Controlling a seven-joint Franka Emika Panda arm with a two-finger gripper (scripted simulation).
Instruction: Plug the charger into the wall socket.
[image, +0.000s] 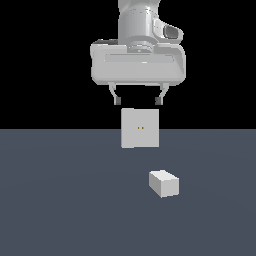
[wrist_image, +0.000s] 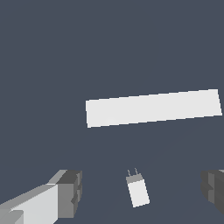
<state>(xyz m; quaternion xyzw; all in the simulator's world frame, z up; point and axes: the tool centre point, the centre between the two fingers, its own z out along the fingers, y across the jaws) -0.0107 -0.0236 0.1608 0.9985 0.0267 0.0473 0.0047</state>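
The charger (image: 164, 183) is a small off-white block lying on the dark grey floor, nearer the camera than the wall socket and slightly toward the exterior view's right. In the wrist view the charger (wrist_image: 138, 190) shows two thin prongs at one end. The wall socket (image: 140, 128) is a flat upright square plate with two tiny orange holes at its centre; from the wrist it appears as a long pale strip (wrist_image: 153, 108). My gripper (image: 138, 100) hangs open high above the floor, over the socket, with nothing between its fingers (wrist_image: 70, 192).
A dark grey floor (image: 60, 200) spreads under everything, with black background behind it. No other objects show.
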